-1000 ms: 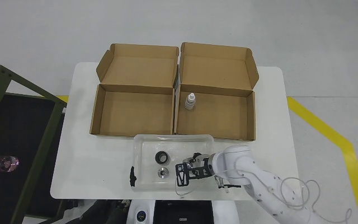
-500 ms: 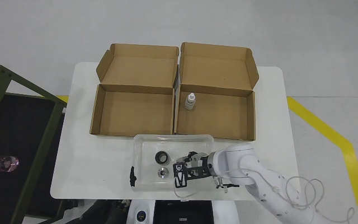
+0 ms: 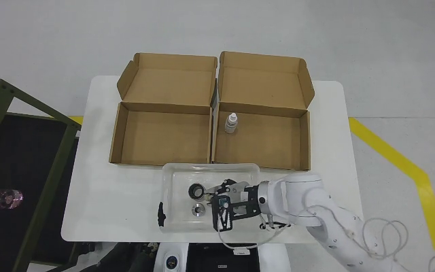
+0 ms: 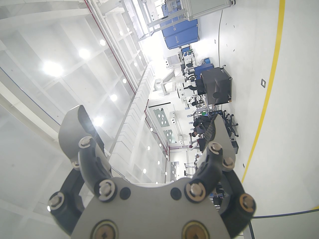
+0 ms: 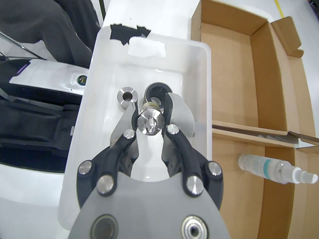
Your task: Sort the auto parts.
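On the white tabletop (image 3: 102, 170), two open cardboard boxes (image 3: 163, 139) stand behind a clear tub (image 3: 204, 165). Over the tub, the right gripper (image 5: 150, 108) has its fingers clamped on a steel bolt (image 5: 148, 123). The left gripper (image 4: 145, 119), fingers wide, holds nothing. The bolt's round, shiny end faces the wrist, and its long axis runs out along the fingers toward a black ring (image 5: 155, 93). It is best lifted straight, clearing the tub wall before swinging toward a box.
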`<state>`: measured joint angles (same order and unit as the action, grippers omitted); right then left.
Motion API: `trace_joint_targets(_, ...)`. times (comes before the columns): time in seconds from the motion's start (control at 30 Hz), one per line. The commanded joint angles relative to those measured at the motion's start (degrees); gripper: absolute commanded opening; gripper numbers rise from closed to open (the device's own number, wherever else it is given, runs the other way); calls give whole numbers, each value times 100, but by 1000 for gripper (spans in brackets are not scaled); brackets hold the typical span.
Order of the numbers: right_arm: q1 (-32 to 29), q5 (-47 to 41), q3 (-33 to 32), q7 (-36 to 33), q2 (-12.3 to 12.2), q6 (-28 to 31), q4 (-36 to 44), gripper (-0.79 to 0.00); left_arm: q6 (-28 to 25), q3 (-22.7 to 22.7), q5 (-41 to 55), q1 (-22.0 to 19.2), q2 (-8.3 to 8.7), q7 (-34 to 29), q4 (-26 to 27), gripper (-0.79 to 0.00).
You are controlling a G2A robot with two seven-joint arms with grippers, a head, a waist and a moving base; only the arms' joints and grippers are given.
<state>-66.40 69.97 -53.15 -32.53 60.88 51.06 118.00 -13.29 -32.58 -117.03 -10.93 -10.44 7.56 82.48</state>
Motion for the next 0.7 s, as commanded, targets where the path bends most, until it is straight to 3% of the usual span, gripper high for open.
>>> trace_joint_targets(0.0,-30,-53,-145,226,-19,-25,17,-785,0,0,0,0,0,0,0,0)
trace_joint_targets(0.67,-335,-133,-1163,1208,-166,-285,192,-785,0,0,0,0,0,0,0,0)
